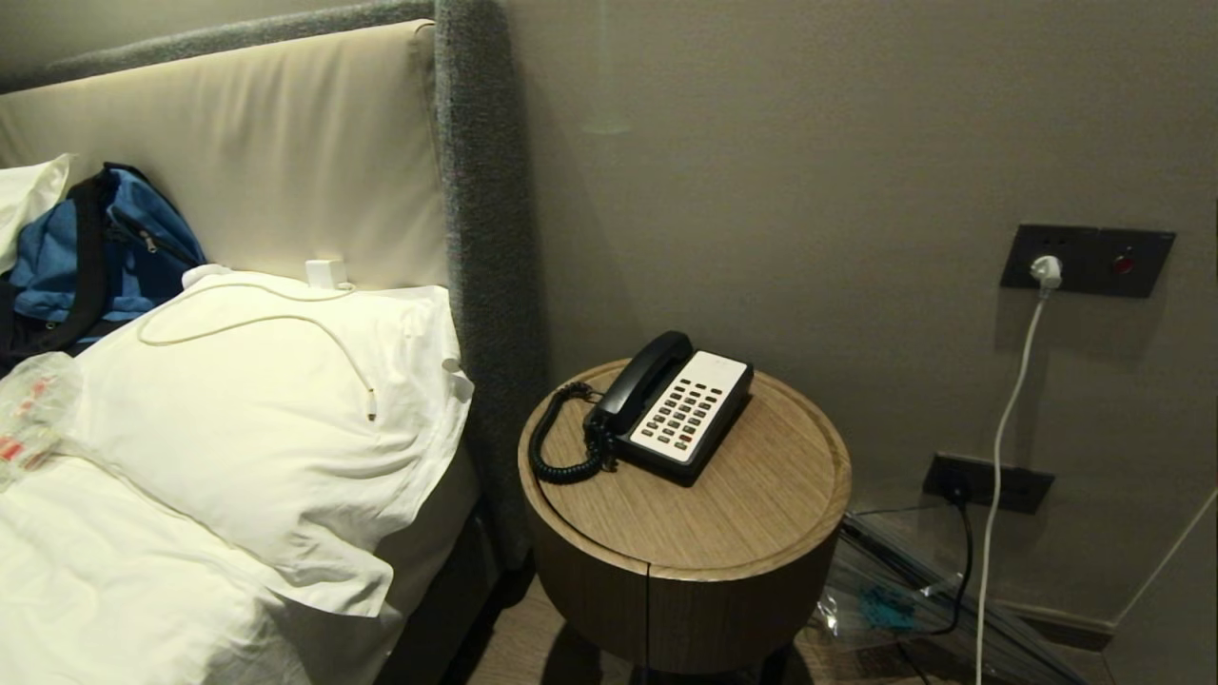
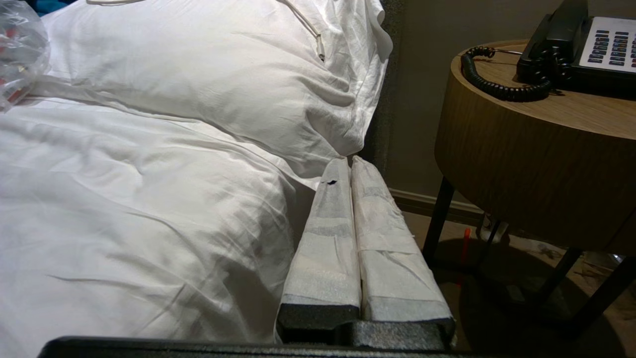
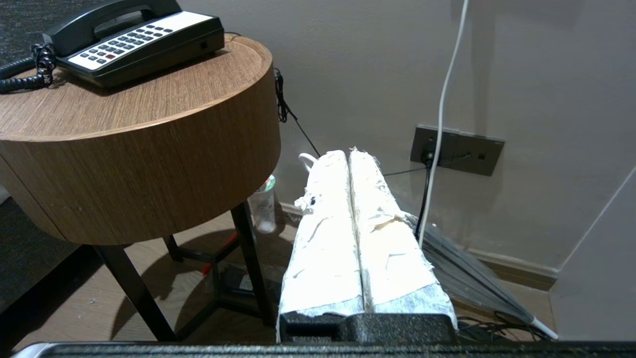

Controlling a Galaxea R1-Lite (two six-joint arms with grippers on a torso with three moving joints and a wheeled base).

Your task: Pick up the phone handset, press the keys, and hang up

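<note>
The phone handset [image 1: 639, 379] is seen resting in its cradle along the bed-side edge of the black phone base [image 1: 677, 411], which is set on the round wooden side table [image 1: 723, 514]. The keys [image 1: 683, 415] are laid out in rows across the cream faceplate just beside the handset, one red-orange button among them. A black coiled cord [image 1: 561, 447] is looped on the tabletop from the handset toward the bed. A white pillow [image 1: 276, 409] with a thin white cable [image 1: 276, 323] across it is placed next to the table, and a grey headboard edge [image 1: 481, 238] is stood between the two. Beyond the table, a white cord [image 1: 1004, 428] is plugged into a wall socket [image 1: 1085, 259]. The left gripper [image 2: 348, 161] is held low beside the bed, below the tabletop, its wrapped fingers pressed together on nothing. The right gripper [image 3: 348, 153] is held low on the table's other side, likewise pressed together and empty.
</note>
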